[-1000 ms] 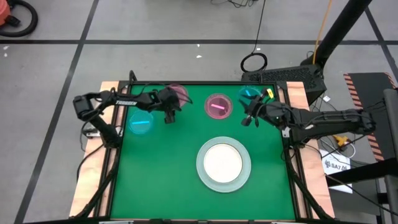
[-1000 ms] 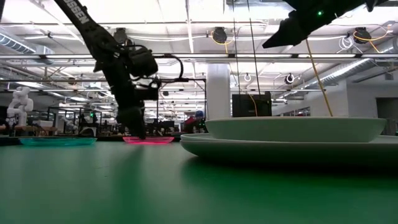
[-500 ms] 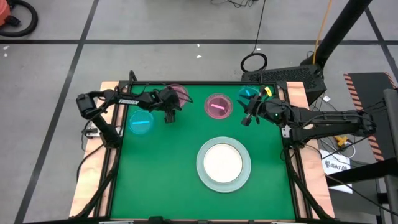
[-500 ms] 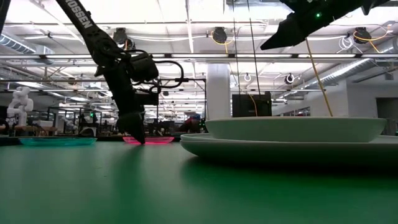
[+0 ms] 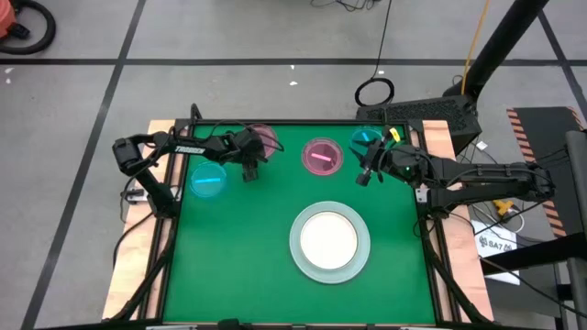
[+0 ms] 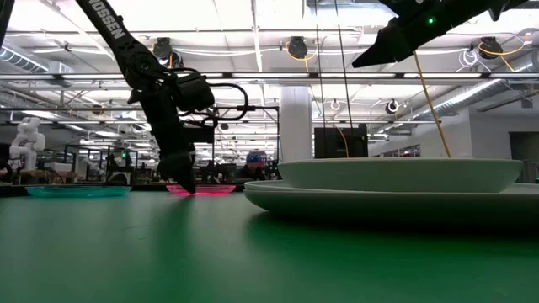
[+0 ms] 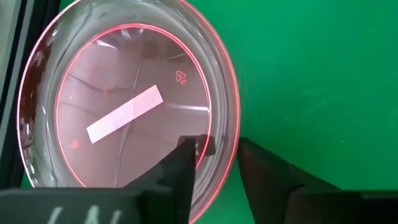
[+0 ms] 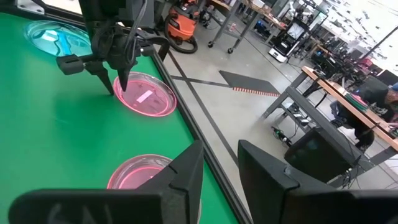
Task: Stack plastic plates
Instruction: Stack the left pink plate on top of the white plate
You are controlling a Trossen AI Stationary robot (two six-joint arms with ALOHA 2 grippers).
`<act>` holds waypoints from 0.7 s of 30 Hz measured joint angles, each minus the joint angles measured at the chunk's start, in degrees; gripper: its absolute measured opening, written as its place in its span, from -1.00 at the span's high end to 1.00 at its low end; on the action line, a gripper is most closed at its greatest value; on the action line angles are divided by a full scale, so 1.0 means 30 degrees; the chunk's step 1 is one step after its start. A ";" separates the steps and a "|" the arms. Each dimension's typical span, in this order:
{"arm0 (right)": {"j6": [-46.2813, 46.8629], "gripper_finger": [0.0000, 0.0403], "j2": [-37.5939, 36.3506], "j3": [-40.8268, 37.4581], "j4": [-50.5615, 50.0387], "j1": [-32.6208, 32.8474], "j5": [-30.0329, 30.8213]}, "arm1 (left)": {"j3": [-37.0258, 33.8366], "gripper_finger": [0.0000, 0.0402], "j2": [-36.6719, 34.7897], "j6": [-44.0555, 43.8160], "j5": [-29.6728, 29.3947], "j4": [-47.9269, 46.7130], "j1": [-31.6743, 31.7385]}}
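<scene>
The left end effector point(image 7: 214, 168) is lowered over the edge of a pink plate point(image 7: 124, 106) at the far left of the green surface point(image 5: 248, 257), fingers narrowly apart and straddling its rim. The right end effector point(image 5: 364, 171) hovers high near a teal plate point(image 5: 369, 138), fingers narrowly parted and empty. Stacking looks barely begun: only a white plate point(image 5: 328, 236) sits on a large mint plate point(image 5: 296, 247), while a second pink plate point(image 5: 322, 156) and another teal plate point(image 5: 207, 181) lie loose. Only the left wrist view shows the rim between the fingers; the high view alone shows the overall layout.
</scene>
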 joint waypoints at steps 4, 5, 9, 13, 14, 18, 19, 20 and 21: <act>-0.0001 0.54 0.0000 0.0000 0.0000 0.0000 0.0001 | 0.0000 0.49 0.0000 -0.0171 -0.0014 -0.0224 -0.0110; -0.0001 0.54 0.0000 0.0000 0.0000 0.0000 0.0004 | 0.0000 0.51 0.0000 -0.0204 -0.0014 -0.0240 -0.0169; -0.0001 0.54 0.0000 0.0000 -0.0007 0.0002 0.0006 | 0.0000 0.54 0.0000 -0.0370 -0.0036 -0.0240 -0.0466; -0.0001 0.54 0.0000 0.0000 -0.0037 0.0007 0.0006 | 0.0000 0.54 0.0000 -0.0302 -0.0296 -0.0233 -0.0664; -0.0001 0.54 0.0000 0.0003 -0.0074 0.0007 0.0006 | 0.0000 0.54 0.0000 -0.0293 -0.0469 -0.0233 -0.0696; -0.0001 0.54 0.0000 0.0000 -0.0146 0.0007 0.0006 | 0.0000 0.54 0.0000 -0.0234 -0.0743 -0.0217 -0.0625; -0.0001 0.54 0.0000 0.0000 -0.0146 0.0007 0.0006 | 0.0000 0.54 0.0000 -0.0188 -0.0743 -0.0204 -0.0590; -0.0001 0.54 0.0000 0.0000 -0.0150 0.0007 0.0006 | 0.0000 0.54 0.0000 -0.0149 -0.0757 -0.0197 -0.0562; -0.0001 0.54 0.0000 0.0000 -0.0149 0.0007 0.0006 | 0.0000 0.54 0.0000 -0.0120 -0.0765 -0.0183 -0.0546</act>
